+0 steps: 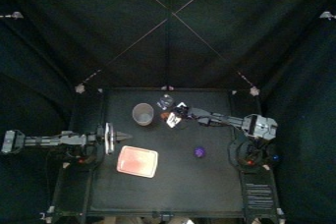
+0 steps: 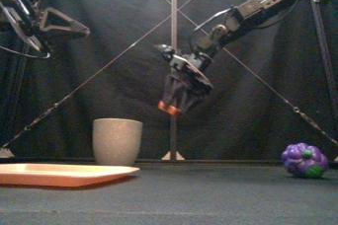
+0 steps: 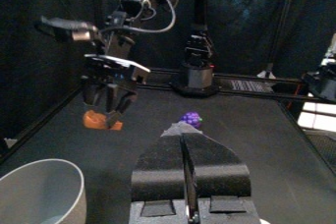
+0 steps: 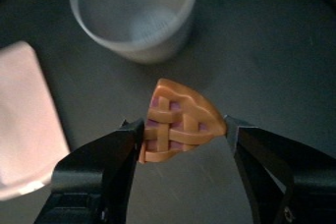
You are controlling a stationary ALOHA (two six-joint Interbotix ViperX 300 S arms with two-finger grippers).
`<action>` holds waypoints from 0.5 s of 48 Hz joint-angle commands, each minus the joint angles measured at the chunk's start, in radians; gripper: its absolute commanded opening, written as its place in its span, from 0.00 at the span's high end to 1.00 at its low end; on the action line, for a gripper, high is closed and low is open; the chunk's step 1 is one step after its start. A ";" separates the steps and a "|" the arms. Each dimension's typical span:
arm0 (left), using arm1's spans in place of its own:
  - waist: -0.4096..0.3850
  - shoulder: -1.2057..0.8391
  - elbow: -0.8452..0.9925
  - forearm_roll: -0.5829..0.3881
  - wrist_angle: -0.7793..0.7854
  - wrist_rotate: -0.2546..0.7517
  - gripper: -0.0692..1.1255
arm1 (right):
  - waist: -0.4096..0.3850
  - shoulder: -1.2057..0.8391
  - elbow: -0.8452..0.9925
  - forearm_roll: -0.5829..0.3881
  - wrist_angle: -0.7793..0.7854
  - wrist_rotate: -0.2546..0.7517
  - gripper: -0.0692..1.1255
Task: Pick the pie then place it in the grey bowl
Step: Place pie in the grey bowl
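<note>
The pie (image 4: 178, 120), an orange wedge with a lattice top, is held in the air between the jaws of my right gripper (image 4: 182, 135), which is shut on it. In the front view the pie (image 2: 166, 107) hangs well above the table, to the right of the tall grey speckled cup (image 2: 117, 140) and higher than its rim. From above, the right gripper (image 1: 171, 118) sits just right of the cup (image 1: 141, 115). My left gripper (image 3: 188, 159) rests shut and empty at the table's left side (image 1: 98, 140).
A flat pink tray (image 1: 138, 160) lies in front of the cup, at the left front. A purple toy (image 1: 199, 152) sits on the right part of the table (image 2: 305, 159).
</note>
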 commanded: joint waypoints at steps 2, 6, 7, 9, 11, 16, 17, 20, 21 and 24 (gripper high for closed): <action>0.002 0.003 -0.012 -0.003 -0.009 0.002 0.91 | 0.006 0.038 -0.104 0.009 -0.146 0.000 0.33; 0.002 0.003 -0.012 -0.003 -0.009 0.000 0.91 | 0.008 0.087 -0.152 0.009 -0.212 0.000 0.33; 0.002 0.003 -0.011 -0.003 -0.009 0.000 0.91 | 0.009 0.100 -0.164 0.009 -0.222 0.000 0.33; 0.002 0.003 -0.012 -0.003 -0.009 0.000 0.91 | 0.011 0.127 -0.187 0.006 -0.239 0.000 0.33; 0.002 0.003 -0.012 -0.003 -0.009 0.000 0.91 | 0.011 0.152 -0.209 0.003 -0.249 0.003 0.32; 0.002 0.003 -0.009 -0.003 -0.009 0.000 0.91 | 0.009 0.210 -0.259 0.005 -0.249 0.008 0.31; 0.002 0.003 -0.009 -0.003 -0.009 0.000 0.91 | 0.008 0.218 -0.265 0.006 -0.249 0.008 0.31; 0.002 0.003 -0.009 -0.002 -0.009 0.002 0.91 | 0.006 0.239 -0.285 0.003 -0.238 0.006 0.27; 0.002 0.003 -0.008 -0.003 -0.009 0.002 0.91 | 0.008 0.247 -0.290 0.002 -0.233 0.003 0.26; 0.002 0.003 -0.006 -0.002 -0.009 0.002 0.91 | 0.008 0.262 -0.307 -0.002 -0.216 0.003 0.19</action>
